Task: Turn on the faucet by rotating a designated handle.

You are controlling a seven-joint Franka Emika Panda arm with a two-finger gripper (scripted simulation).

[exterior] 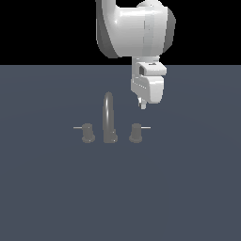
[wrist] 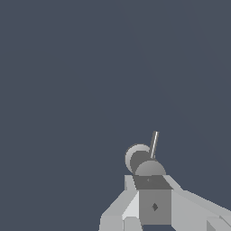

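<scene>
Your handle (exterior: 136, 132) is the post on the exterior view's right of the spout (exterior: 109, 117), its thin rod (exterior: 146, 127) pointing to that view's right. The twin post (exterior: 87, 132) sits on the spout's other side, all 3 on the grey floor (exterior: 188, 188). Your gripper (exterior: 142, 104) hangs above the handle, apart from it. In the wrist view the fingers (wrist: 151, 182) look pressed together, handle (wrist: 137, 157) just beyond.
</scene>
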